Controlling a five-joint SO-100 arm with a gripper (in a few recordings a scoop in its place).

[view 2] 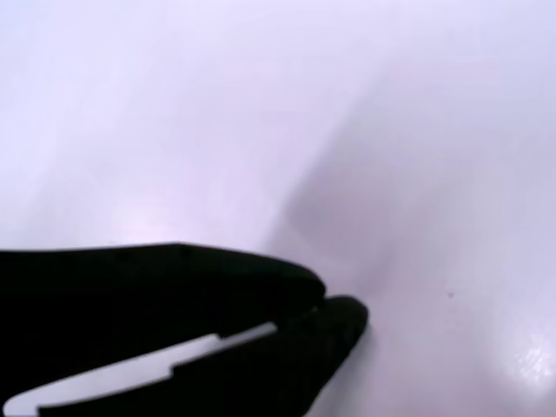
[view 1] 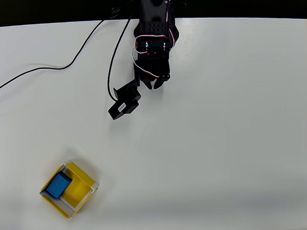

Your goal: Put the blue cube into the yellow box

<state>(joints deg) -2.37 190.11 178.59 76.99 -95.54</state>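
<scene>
So the blue cube (view 1: 58,185) is sat inside the yellow box (view 1: 83,185), tucked against its left corner in the overhead view, down at the near-left part of the white table (view 1: 235,142). The black arm (view 1: 154,29) is parked way off at the far edge, well apart from the box. Its gripper (view 1: 156,84) is seen clenched with nothing held; in the wrist view the fingertips (view 2: 334,313) are pressed together over bare tabletop. A black cable (view 1: 46,68) is trailed across the far-left.

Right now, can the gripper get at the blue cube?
Probably yes: the cube lies in the open-topped yellow box, nothing over it, bare table between. The shut gripper sits far off near the arm's base, so reach is unproven.
</scene>
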